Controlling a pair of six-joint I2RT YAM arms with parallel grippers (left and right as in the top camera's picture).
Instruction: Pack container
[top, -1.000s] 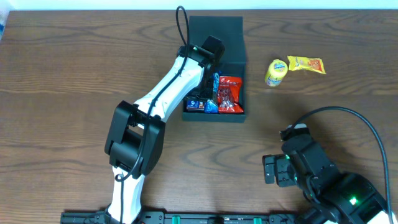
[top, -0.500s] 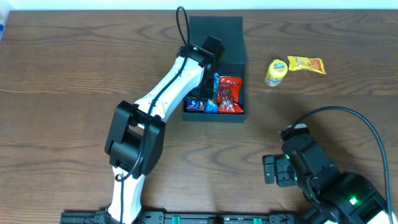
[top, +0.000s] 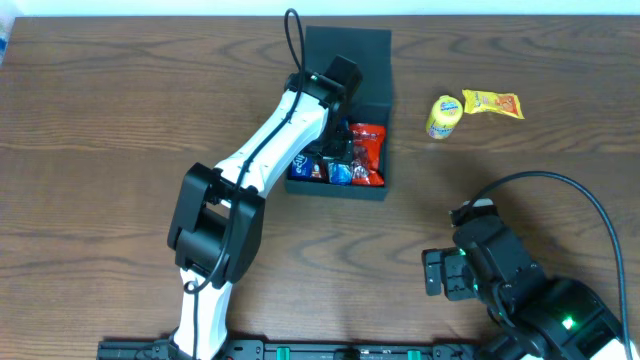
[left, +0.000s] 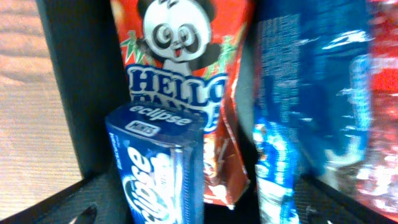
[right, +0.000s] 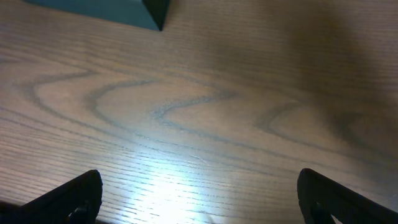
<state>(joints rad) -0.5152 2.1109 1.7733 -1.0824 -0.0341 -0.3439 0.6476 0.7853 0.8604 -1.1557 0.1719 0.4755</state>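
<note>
- Gaping wide, the left jaws hang inside the container (top: 348, 48) and grip nothing; a blue gum pack (left: 158, 168) stands loose between them.
- Behind the pack lies a red panda packet (left: 180, 56), with a blue packet (left: 298, 93) beside it.
- The container sits far-centre on the desk (top: 100, 130), lid flapped back.
- The right jaws, spread and empty, hover over the desk's near right.
- A yellow snack (top: 444, 116) and a yellow packet (top: 492, 103) lie right of the container.

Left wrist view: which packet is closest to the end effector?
The dark-blue Eclipse pack, foremost; the red Hello Panda bag and shiny blue packet lie farther off.
</note>
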